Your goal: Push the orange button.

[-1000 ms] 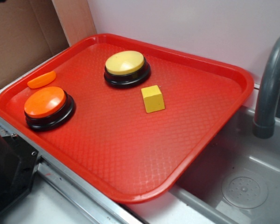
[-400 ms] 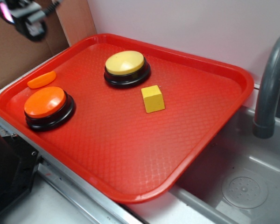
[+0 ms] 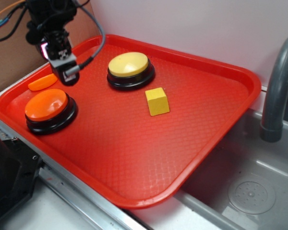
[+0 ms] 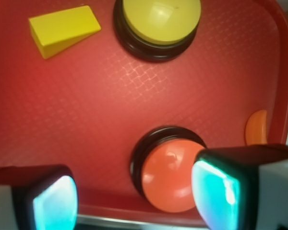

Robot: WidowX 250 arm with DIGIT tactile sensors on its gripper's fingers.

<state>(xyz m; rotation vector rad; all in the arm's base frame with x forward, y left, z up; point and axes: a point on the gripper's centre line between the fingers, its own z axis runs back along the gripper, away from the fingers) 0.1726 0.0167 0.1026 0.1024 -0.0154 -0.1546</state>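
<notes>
At far left we see the small flat orange oval piece, the large round orange domed button on its black base near the red plastic tray's left edge, our black gripper above it with fingers spread wide, holding nothing, the yellow domed button farther right, then the yellow wooden block.

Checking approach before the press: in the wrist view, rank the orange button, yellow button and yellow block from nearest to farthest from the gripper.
1. Orange button: between the fingers of the gripper, lower frame.
2. Yellow button: top centre, farther up the tray.
3. Yellow block: top left, farthest.
</notes>
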